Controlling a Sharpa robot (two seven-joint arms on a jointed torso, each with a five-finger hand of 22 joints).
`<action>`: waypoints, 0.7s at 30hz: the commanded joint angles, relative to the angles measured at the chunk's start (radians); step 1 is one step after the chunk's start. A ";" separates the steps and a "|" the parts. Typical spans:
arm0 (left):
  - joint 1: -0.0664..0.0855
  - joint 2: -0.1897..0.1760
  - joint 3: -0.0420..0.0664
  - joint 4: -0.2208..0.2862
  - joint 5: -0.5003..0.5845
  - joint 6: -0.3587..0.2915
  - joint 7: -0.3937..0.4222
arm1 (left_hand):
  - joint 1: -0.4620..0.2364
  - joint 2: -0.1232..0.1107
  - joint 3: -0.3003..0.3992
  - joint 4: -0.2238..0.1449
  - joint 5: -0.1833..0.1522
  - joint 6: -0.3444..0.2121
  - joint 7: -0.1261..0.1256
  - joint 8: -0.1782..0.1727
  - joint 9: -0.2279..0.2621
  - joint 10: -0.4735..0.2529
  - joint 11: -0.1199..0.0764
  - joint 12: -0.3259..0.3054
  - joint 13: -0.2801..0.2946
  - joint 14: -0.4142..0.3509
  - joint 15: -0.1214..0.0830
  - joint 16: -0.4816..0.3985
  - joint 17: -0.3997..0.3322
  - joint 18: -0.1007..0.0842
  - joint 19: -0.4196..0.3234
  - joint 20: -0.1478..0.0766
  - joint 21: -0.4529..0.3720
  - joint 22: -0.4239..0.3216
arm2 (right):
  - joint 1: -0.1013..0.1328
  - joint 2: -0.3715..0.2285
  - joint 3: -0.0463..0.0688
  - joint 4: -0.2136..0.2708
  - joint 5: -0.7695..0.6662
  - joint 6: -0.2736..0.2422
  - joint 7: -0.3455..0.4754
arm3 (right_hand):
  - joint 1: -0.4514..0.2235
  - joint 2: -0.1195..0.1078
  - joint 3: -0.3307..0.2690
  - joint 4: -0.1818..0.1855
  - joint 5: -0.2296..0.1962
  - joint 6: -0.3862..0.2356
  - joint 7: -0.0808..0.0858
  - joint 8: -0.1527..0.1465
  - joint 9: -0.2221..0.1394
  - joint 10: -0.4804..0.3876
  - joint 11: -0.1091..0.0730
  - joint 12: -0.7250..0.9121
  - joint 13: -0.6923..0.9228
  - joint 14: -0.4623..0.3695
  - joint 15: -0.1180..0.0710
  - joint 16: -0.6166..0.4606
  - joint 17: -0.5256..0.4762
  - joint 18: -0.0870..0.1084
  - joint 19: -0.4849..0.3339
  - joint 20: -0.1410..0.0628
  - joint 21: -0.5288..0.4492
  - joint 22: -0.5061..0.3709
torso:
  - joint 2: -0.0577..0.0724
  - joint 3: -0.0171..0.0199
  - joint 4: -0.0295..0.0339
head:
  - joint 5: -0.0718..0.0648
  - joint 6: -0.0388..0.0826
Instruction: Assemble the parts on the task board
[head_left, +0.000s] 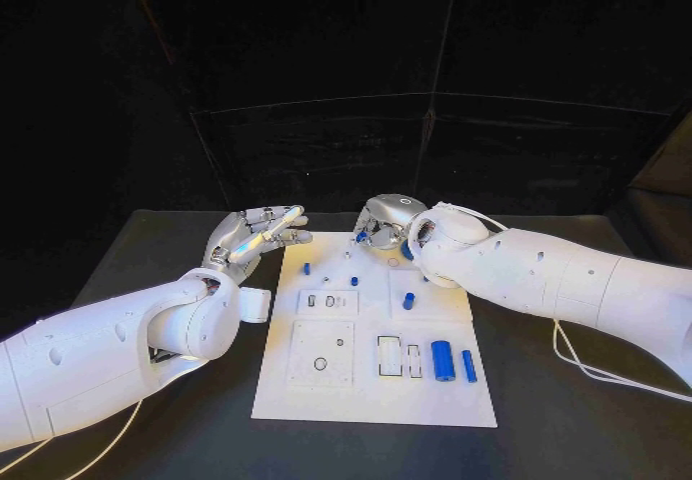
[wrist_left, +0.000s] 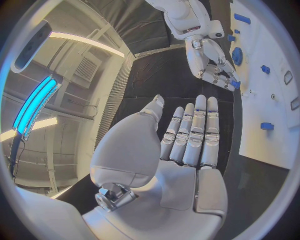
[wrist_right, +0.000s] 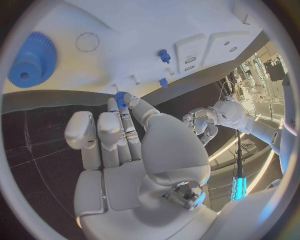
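Placement is the step I judge in hand: my right hand (wrist_right: 134, 150) pinches a small blue part (wrist_right: 120, 95) in its fingers (wrist_right: 125, 122) at the far edge of the board (head_left: 378, 400). Left hand (head_left: 257, 235) hovers beside the board, fingers straight, holding nothing. Next I'd need to line that part up with its seat.

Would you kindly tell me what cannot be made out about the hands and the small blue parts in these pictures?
- Head view: the right hand covers the white task board's far edge; its grip is hidden.
- Right wrist view: a small blue part sits at the right hand's fingertips; whether it is pinched or only touched is unclear.
- Head view: the small blue pegs are too small to tell standing from lying.
- Left wrist view: the open left hand hides the table behind it.
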 joint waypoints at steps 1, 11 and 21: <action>0.002 0.003 0.001 0.000 0.000 0.014 0.006 | 0.003 0.008 0.000 -0.005 0.003 0.001 0.009 -0.004 -0.001 0.000 0.007 -0.005 -0.001 0.005 0.000 -0.004 0.002 0.005 0.008 0.000 0.004 -0.001 | 0.003 0.017 0.001 -0.023 -0.002 -0.013 -0.006 | -0.002 -0.004 0.003 -0.001 -0.005 -0.005 0.004 -0.003 0.000 -0.007 0.001 -0.004 -0.001 0.010 0.003 0.004 0.001 -0.008 0.004 0.005 0.003 0.001 | 0.000 -0.0001 -0.0004 | 0.003 0.001; 0.002 0.004 0.001 0.001 0.000 0.016 0.004 | 0.003 0.008 0.000 -0.005 0.003 0.001 0.009 -0.004 -0.001 0.000 0.007 -0.005 -0.001 0.005 0.000 -0.004 0.002 0.005 0.008 0.000 0.004 -0.001 | 0.003 0.059 0.001 -0.079 -0.004 0.012 -0.006 | -0.004 -0.005 0.008 0.001 -0.007 -0.007 0.004 -0.003 0.000 -0.008 0.002 -0.005 -0.001 0.010 0.004 0.006 0.003 -0.008 0.004 0.006 0.005 0.003 | 0.001 0.0000 -0.0014 | 0.009 -0.003; 0.003 0.005 0.001 0.001 0.000 0.016 0.004 | 0.004 0.008 0.000 -0.006 0.003 0.002 0.009 -0.004 -0.001 0.000 0.007 -0.005 -0.001 0.005 0.000 -0.005 0.002 0.005 0.008 0.000 0.003 -0.002 | 0.003 0.084 0.000 -0.112 -0.004 0.044 -0.008 | -0.007 -0.010 0.015 0.004 -0.012 -0.011 0.005 -0.003 0.000 -0.012 0.003 -0.006 -0.002 0.009 0.005 0.010 0.004 -0.008 0.003 0.007 0.007 0.005 | 0.001 -0.0011 -0.0007 | 0.012 -0.007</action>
